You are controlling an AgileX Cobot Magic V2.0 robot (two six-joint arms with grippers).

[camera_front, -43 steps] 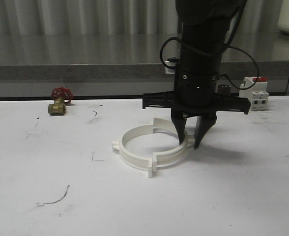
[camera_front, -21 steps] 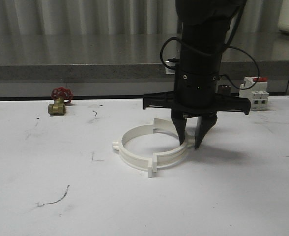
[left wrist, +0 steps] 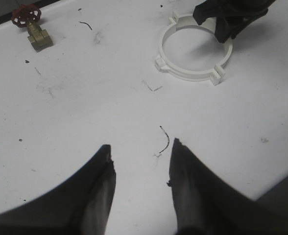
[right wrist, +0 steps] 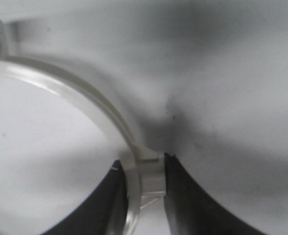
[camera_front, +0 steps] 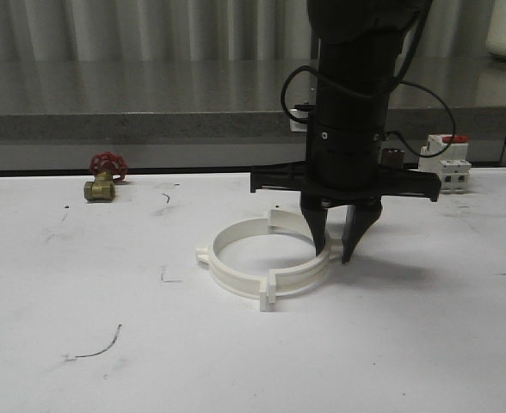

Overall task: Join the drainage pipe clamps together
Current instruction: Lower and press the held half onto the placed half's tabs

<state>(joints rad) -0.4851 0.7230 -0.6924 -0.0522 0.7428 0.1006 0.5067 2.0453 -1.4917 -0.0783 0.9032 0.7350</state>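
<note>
The two drainage pipe clamps [camera_front: 266,261] lie mid-bench as one ring, tabs meeting at about 5 and 12 o'clock. The right hand [camera_front: 334,251] pinches the ring's wall at 3 o'clock, one finger inside, one outside. The left hand [left wrist: 140,169] hangs open, well apart. The joining step looks nearly done; next, the tabs likely need pressing flush before release.

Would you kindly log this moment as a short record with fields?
surface: white table
clamps: two white half-rings lying flat, set as one ring
right end effector: fingers straddling the ring wall at its right side
left end effector: open, holding nothing, above bare table
bystanders: red-handled brass valve; white breaker
</note>
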